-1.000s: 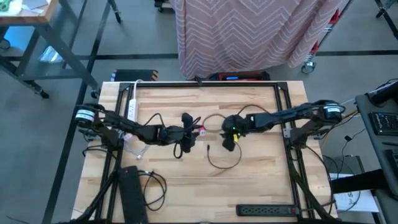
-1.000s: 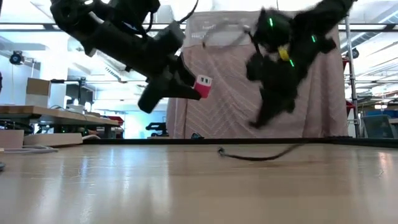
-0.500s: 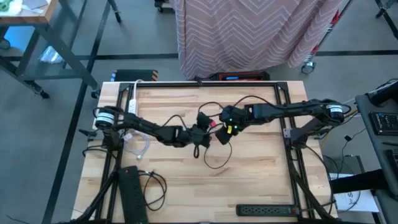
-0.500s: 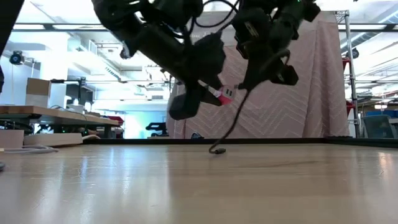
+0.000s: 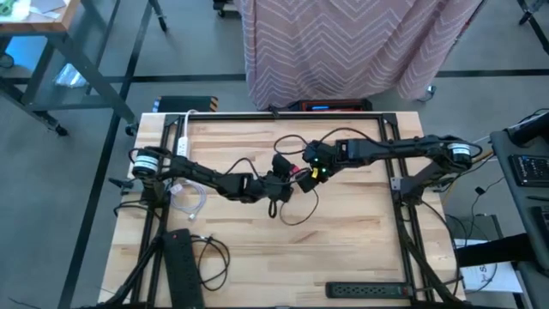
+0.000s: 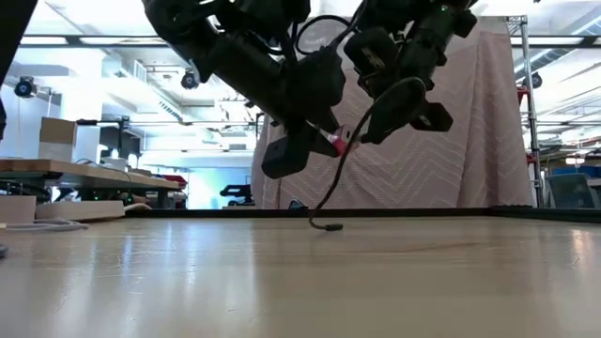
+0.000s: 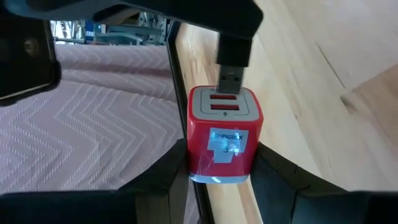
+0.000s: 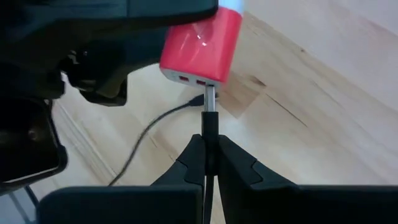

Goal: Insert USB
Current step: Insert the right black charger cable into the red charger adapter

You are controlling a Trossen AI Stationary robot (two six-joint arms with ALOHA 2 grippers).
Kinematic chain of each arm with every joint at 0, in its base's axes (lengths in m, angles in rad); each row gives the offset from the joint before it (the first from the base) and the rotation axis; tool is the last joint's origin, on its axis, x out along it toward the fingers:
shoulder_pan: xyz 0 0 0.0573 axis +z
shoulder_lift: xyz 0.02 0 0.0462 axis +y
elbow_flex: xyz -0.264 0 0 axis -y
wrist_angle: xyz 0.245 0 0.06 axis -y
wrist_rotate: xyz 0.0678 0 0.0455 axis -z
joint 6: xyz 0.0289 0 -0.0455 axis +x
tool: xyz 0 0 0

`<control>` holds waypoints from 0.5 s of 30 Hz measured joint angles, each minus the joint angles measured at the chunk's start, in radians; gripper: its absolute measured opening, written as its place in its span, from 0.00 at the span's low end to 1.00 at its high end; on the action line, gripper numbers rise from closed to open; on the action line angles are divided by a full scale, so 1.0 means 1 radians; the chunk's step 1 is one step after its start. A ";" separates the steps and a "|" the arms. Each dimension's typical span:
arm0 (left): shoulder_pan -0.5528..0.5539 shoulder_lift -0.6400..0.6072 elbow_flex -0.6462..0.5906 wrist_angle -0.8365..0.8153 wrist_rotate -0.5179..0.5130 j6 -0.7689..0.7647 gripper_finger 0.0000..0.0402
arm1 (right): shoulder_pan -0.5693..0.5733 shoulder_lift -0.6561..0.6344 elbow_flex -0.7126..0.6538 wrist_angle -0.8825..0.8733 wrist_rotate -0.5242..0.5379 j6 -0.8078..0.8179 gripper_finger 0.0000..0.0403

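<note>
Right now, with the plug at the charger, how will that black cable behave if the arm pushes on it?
The black cable hangs in a loose curve to the table, so it is probably floppy and light. Only the USB plug, pinched in the right hand, looks stiff enough to push into the red charger.

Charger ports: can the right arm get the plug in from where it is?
Probably yes. The right gripper holds the plug with its tip at a port of the red charger, which the left gripper holds. Nothing sits between them; alignment looks close, not certain.
</note>
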 joint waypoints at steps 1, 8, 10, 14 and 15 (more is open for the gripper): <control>0.000 0.000 0.000 0.001 0.000 -0.001 0.31 | -0.001 0.000 0.000 0.003 0.001 0.002 0.01; 0.002 0.000 -0.006 0.001 0.003 -0.014 0.31 | -0.005 0.000 0.000 0.009 0.007 0.027 0.01; 0.002 0.000 -0.006 0.001 0.003 -0.023 0.31 | -0.005 0.000 0.000 0.011 0.008 0.030 0.01; 0.003 0.000 -0.007 0.011 0.023 -0.029 0.31 | -0.005 0.000 0.000 0.013 0.000 0.014 0.01; 0.003 0.000 -0.007 0.011 0.031 -0.034 0.31 | -0.005 0.000 0.000 0.011 -0.002 0.000 0.01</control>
